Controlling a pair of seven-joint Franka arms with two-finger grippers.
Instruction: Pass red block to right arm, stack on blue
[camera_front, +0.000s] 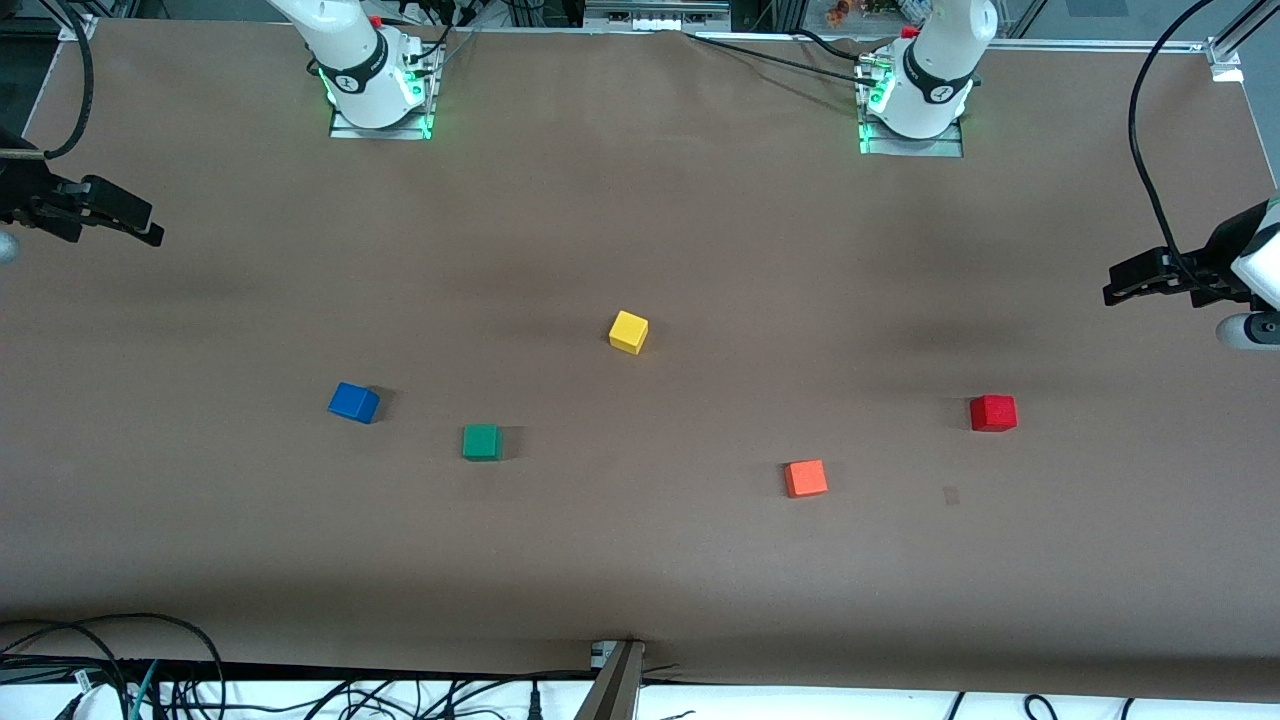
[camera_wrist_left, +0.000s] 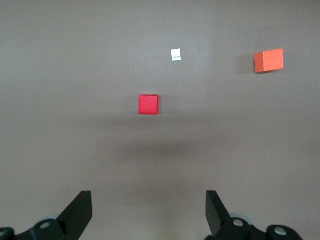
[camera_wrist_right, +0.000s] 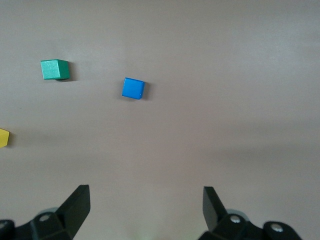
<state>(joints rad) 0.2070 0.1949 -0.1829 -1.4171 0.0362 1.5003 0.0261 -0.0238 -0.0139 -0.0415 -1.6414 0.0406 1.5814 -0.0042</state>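
Left gripper raised over the table's left-arm end, fingers spread wide, empty; right gripper likewise wide over the right-arm end. Red block on the table toward the left arm's end; blue cube toward the right arm's, well apart.

Robotics lab, not a home or shop. Two white arms bolted to metal base plates w/ green status lights, on a long counter covered in plain brown sheet. Aluminium framing along the counter's edge, loose black cables bundled at the near edge. Only props: small coloured cubes, e.g. yellow cube, spread over the counter.
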